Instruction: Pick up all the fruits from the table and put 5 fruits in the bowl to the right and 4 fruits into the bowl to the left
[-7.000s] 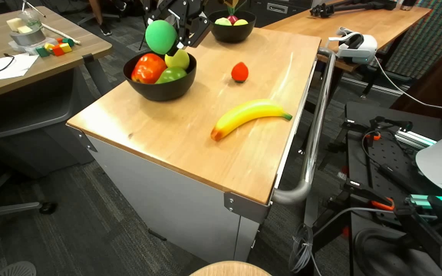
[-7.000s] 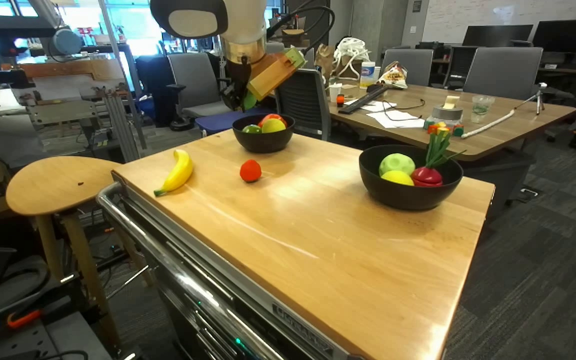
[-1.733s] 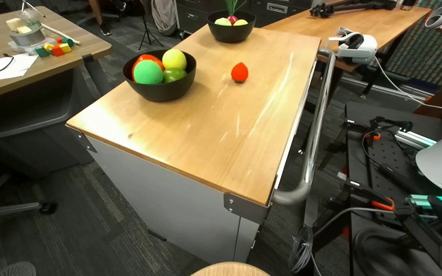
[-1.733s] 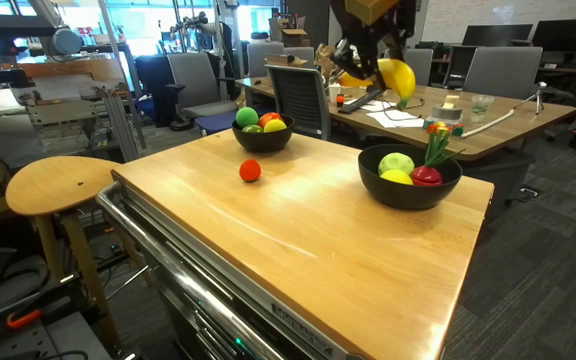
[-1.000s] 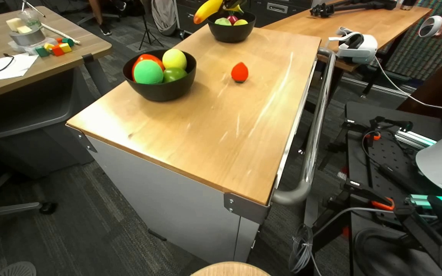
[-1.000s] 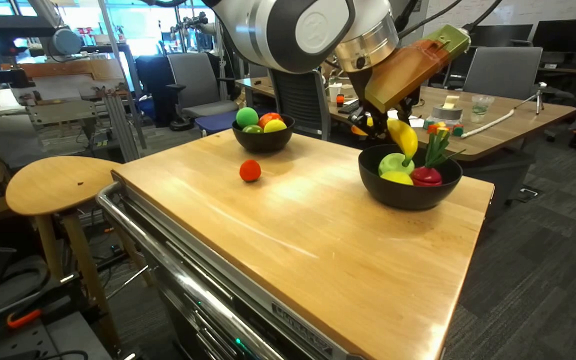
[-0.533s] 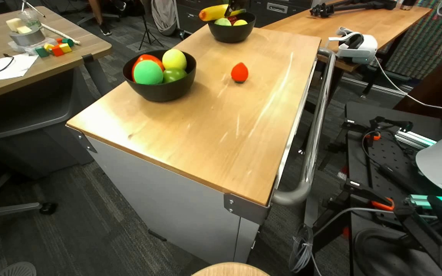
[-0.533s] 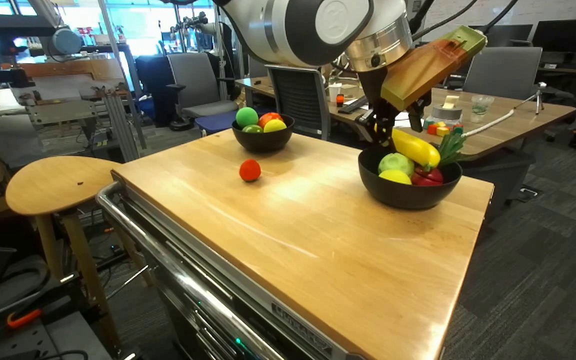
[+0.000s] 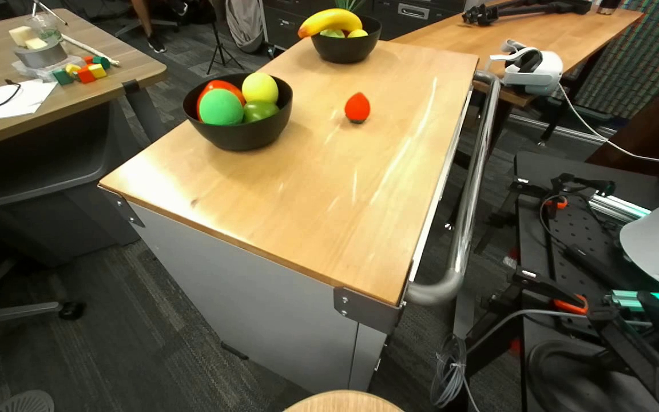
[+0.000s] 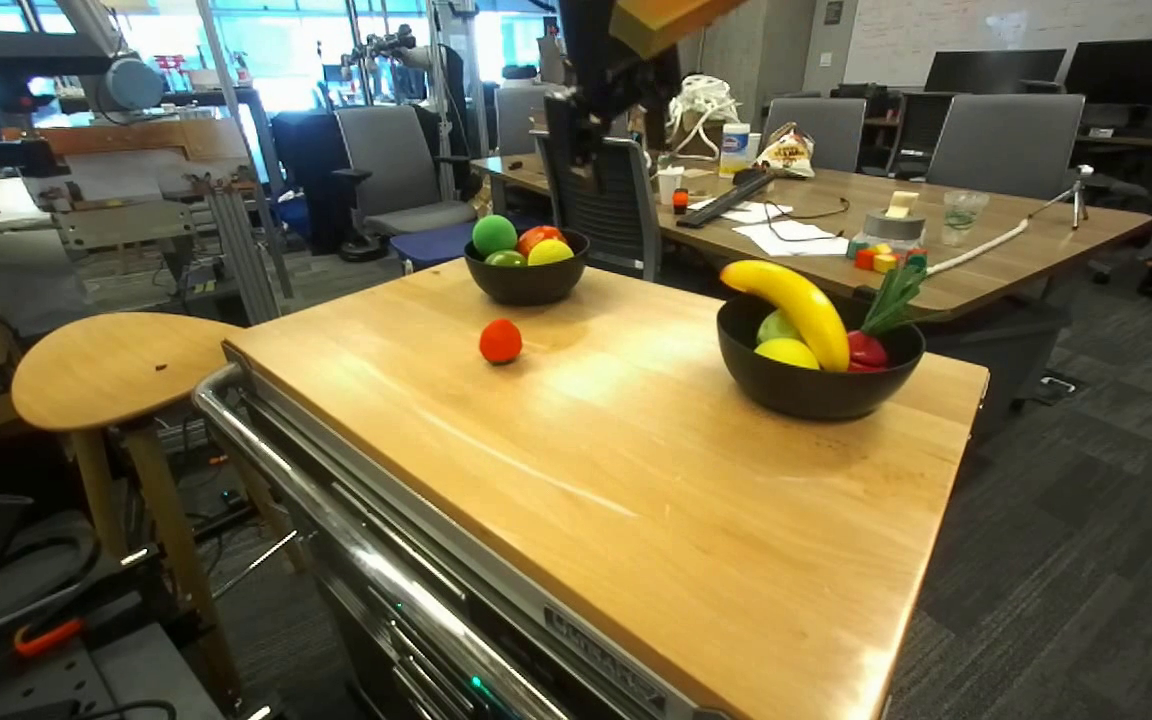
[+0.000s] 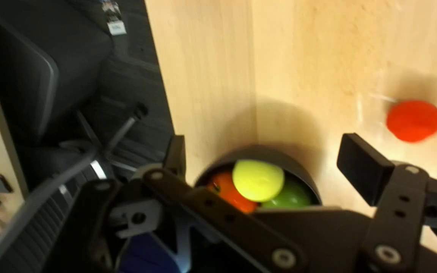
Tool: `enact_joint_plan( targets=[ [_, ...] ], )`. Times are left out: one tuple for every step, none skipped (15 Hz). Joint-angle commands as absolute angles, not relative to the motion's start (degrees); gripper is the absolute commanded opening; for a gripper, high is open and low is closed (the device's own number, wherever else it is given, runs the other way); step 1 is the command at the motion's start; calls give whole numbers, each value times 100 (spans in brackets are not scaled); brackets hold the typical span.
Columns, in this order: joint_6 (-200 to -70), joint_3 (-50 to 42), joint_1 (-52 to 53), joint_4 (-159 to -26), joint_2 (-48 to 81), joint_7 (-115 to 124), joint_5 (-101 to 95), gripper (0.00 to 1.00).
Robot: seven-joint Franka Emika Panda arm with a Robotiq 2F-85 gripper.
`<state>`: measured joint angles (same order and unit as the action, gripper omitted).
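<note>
The pincer (image 11: 267,161) stands wide, nothing in its grasp, high above the tabletop (image 10: 536,480); if it dips early, the spread jaws could catch a bowl's rim. Both bowls stand along the edge opposite the rail (image 9: 475,183), the right bowl (image 10: 816,395) by one corner and the left bowl (image 9: 243,137) towards the other, so a fruit knocked out could soon go over it. The banana (image 10: 801,303) lies across the right bowl's contents, one end jutting past the rim on that side; a fruit dropped on top might tip it out or glance off. Beside and under it show a leafy red piece (image 10: 868,345), a light green one (image 10: 776,325) and a yellow one (image 10: 786,353). The left bowl shows four: an orange-red one (image 9: 218,87), a yellow ball (image 9: 259,88), a dark green one (image 9: 260,110), and a green ball (image 9: 221,107) riding above the rim, perhaps easily dislodged if grazed. The red fruit (image 9: 357,107) lies on the tabletop between the left bowl and the rail, apart from both. Being roundish, it may roll if one jaw touches first; and with the left bowl nearer, it could be dropped there, though the right bowl seems one short of five.
</note>
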<state>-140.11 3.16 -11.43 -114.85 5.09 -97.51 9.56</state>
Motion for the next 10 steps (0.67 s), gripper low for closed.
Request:
enact_joint_plan(
  targets=[
    [-13004,184,-748,-12115,-343,-9796,1058,100],
    [-12832,147,-651,-12241,-454,-9650,1000,100],
    [-13025,66,-613,-11871,-119,-9746,1016,100],
    [-12974,39,-546,-11975,-204,-9730,1012,100],
    [-12976,16,-520,-11982,-206,-9730,1013,100],
    [-12978,3,-516,-11967,-177,-9732,1015,100],
    [-12979,-13,-523,-11960,-146,-9734,1016,100],
    [-13076,-42,-531,-12107,-178,-9678,905,100],
    [-12989,-79,-532,-12252,-205,-9615,874,100],
    [-13048,-111,-532,-12488,-251,-9568,918,100]
  ],
)
